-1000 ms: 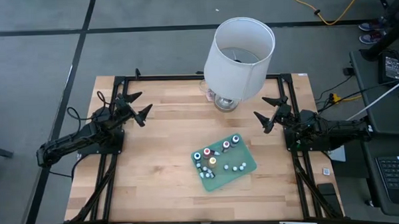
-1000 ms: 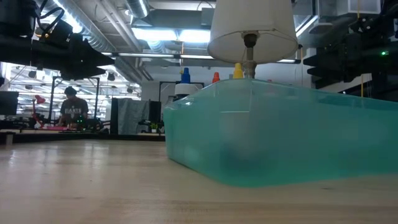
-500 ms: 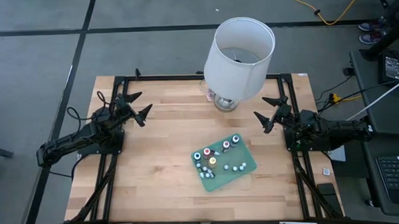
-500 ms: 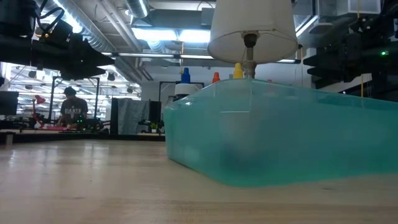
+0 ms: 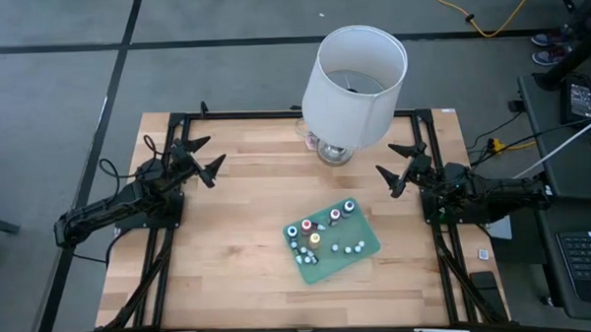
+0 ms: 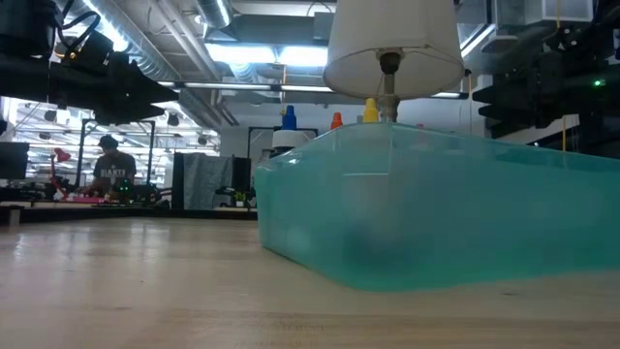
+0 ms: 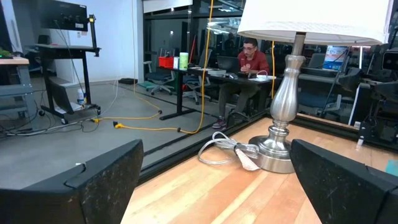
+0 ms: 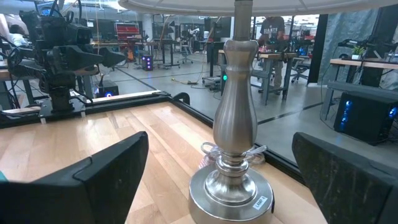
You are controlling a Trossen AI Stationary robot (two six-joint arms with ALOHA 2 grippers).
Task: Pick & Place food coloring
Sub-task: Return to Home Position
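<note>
Nothing has moved in the last second. From above, the left gripper point(image 5: 212, 159) and right gripper point(image 5: 386, 161) wait at the table's sides, fingers spread and empty; the food coloring bottles point(image 5: 323, 234) sit in the green bin point(image 5: 372, 244). At table height, coloured tops poke above its rim. Both wrist views face the lamp point(image 7: 280, 149). The bottles look light, stiff and slick, best taken round the body, below the cap.

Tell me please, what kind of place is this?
Most likely a robotics lab or workshop: exposed ducts and strip lights overhead, a person seated at a desk, and a yellow cable lying loose on the bare floor.
</note>
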